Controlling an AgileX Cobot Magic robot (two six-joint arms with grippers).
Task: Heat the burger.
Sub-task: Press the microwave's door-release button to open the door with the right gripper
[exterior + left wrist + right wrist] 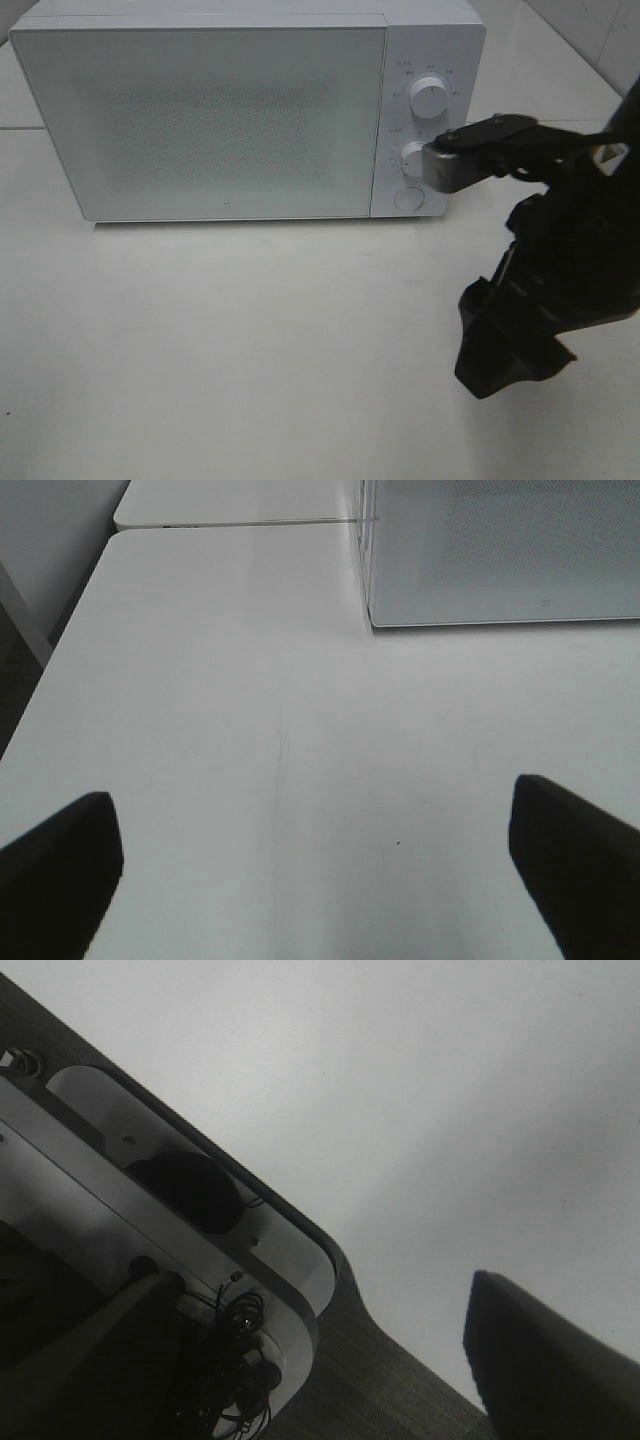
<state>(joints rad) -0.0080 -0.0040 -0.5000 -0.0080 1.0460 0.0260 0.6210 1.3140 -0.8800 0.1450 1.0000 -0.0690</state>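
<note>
**Burger:** not in sight in any view. You may suppose it sits behind the shut, frosted door (200, 120) of the microwave (240, 30), but nothing shown confirms it.

**Left claw** (315, 870): wide and empty, hovering over bare bench (250, 680) to the near left of the microwave.

**Right claw** (320, 1380): wide, holding nothing, turned toward the near right edge of the bench and away from the controls.

**Step, as judged:** set the heat. Bring the right claw round square to the lower dial (413, 157), pinch it lightly, and twist without shoving the microwave.

**Room:** there is open bench in front of the door. It is tight on the right, where the right arm (560, 250) crowds the panel and the edge lies close
</note>
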